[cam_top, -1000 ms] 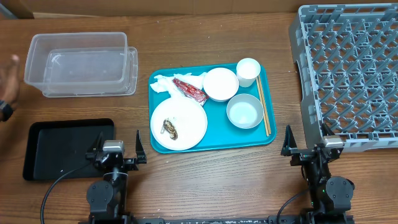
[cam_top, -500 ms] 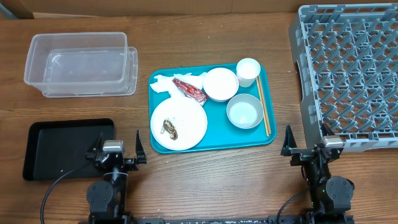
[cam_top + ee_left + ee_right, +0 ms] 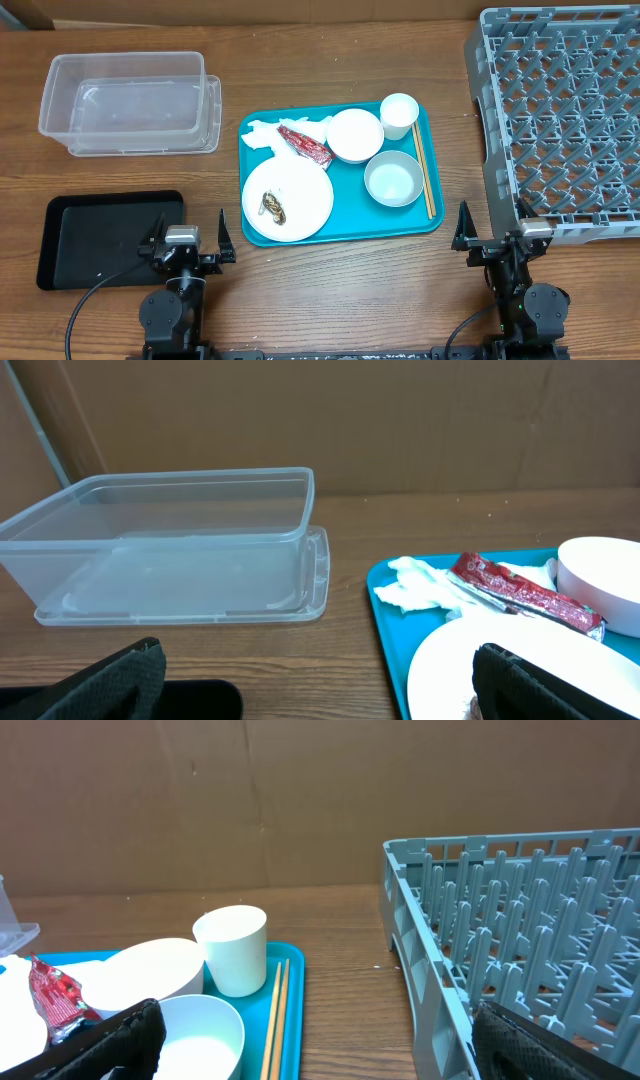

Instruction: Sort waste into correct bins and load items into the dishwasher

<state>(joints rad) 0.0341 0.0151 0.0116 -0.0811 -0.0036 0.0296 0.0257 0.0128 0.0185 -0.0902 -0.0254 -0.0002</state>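
On the teal serving tray (image 3: 345, 222) lie a white napkin (image 3: 260, 134), a red wrapper (image 3: 305, 146), a large plate (image 3: 300, 195) with a brown food scrap (image 3: 272, 207), a white bowl (image 3: 355, 135), a cup (image 3: 399, 115), a bluish bowl (image 3: 393, 180) and chopsticks (image 3: 426, 182). The clear tub (image 3: 125, 102) is at the back left and the black tray (image 3: 105, 238) at the front left. The grey dish rack (image 3: 560, 120) is on the right. My left gripper (image 3: 190, 243) and right gripper (image 3: 492, 240) rest open and empty at the front edge.
The left wrist view shows the tub (image 3: 170, 540), napkin (image 3: 420, 585) and wrapper (image 3: 520, 595) ahead. The right wrist view shows the cup (image 3: 232, 950), chopsticks (image 3: 275, 1020) and rack wall (image 3: 430, 970). A brown wall stands behind the table.
A person's hand at the left edge of the overhead view has gone out of view. Neither arm nor any object has moved.
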